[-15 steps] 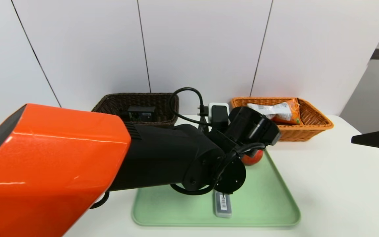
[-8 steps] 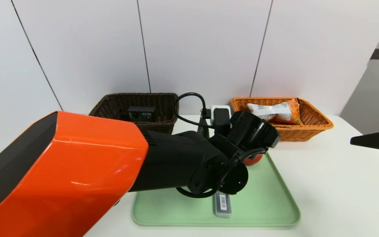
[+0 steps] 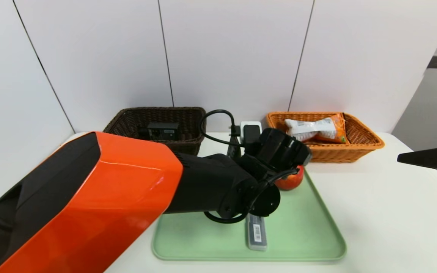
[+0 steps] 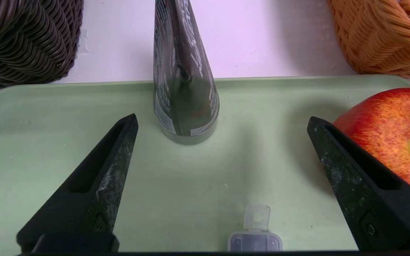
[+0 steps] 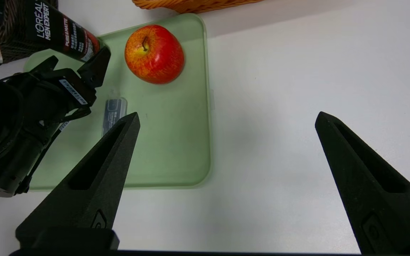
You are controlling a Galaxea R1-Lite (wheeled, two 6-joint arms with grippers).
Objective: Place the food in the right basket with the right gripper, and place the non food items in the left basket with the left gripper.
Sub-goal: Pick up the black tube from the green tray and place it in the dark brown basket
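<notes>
My left gripper [image 4: 222, 122] hangs open low over the green tray [image 4: 48, 149], its fingers wide apart with nothing between them. The black conical tube [image 4: 183, 89] stands upright just beyond the fingertips. The red apple [image 4: 386, 131] sits beside one finger. The slim grey case [image 3: 257, 236] lies on the tray beneath the wrist. A black box [image 3: 161, 131] lies in the dark brown left basket [image 3: 127, 115]. The snack packet [image 3: 317, 130] lies in the orange-tan right basket [image 3: 359, 146]. My right gripper [image 5: 227, 116] hovers open over bare table to the right of the tray.
My bulky orange-shelled left arm [image 3: 89, 201] crosses the left half of the head view and hides part of the tray. A white and black block [image 3: 250, 131] is mounted on my left wrist. The white table [image 3: 393, 220] stretches to the right of the tray.
My left arm has reached further forward and its wrist has sunk and shifted left, uncovering more of the apple. The right gripper has drifted slightly left. Both grippers stayed open.
</notes>
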